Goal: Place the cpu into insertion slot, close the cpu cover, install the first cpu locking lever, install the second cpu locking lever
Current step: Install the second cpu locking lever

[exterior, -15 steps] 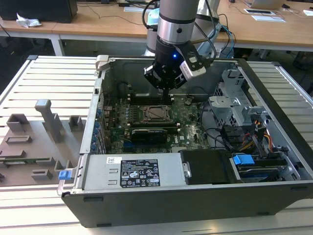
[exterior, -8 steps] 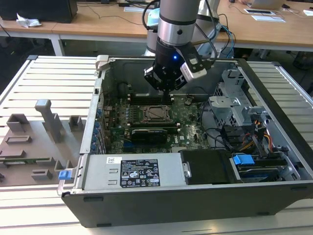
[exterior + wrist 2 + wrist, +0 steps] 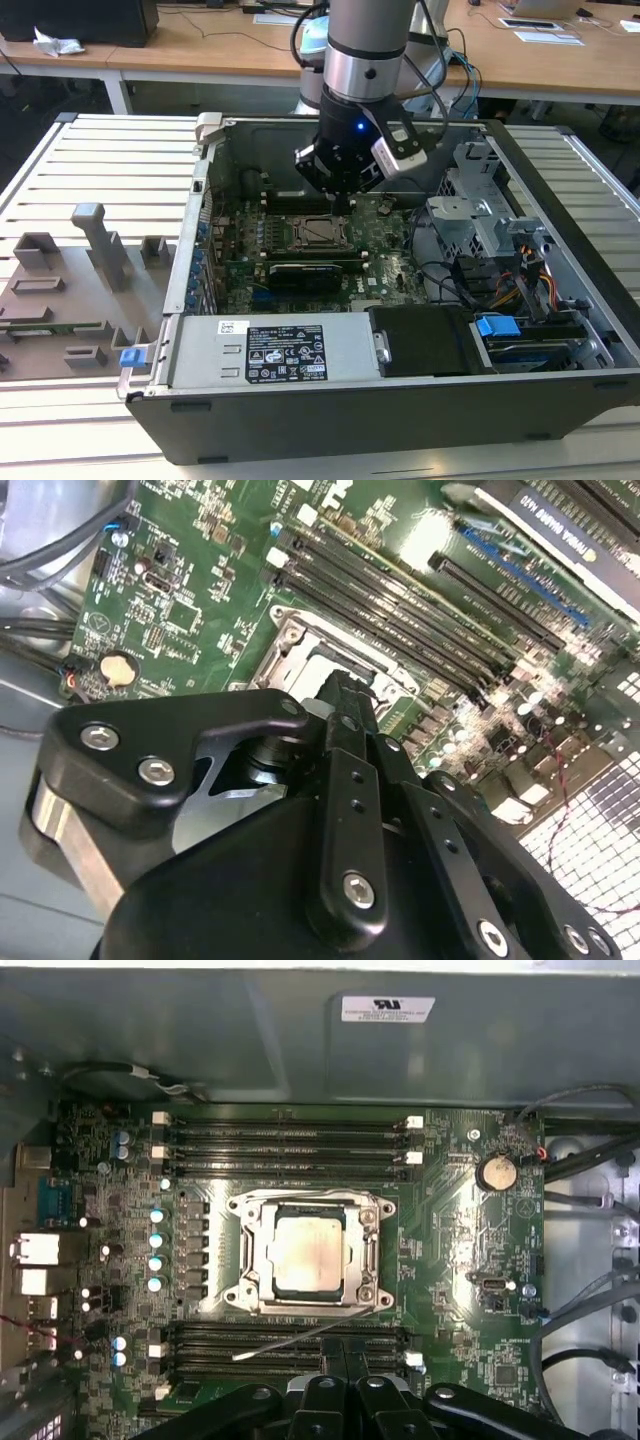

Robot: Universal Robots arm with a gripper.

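Inside the open grey computer case (image 3: 560, 300), on the green circuit board (image 3: 450, 1250), I see the silvery square cpu (image 3: 305, 1250) lying in the black-rimmed insertion slot (image 3: 252, 1260), with the thin silver cpu cover (image 3: 310, 1201) closed around it. My black gripper (image 3: 345, 1355) hovers just beside it, jaws together and holding nothing.

The arm (image 3: 366, 45) is showing a silver-grey tube, a black wrist block with a glowing blue light, trailing black cables, and a black gripper (image 3: 345, 695) bearing silver screws.
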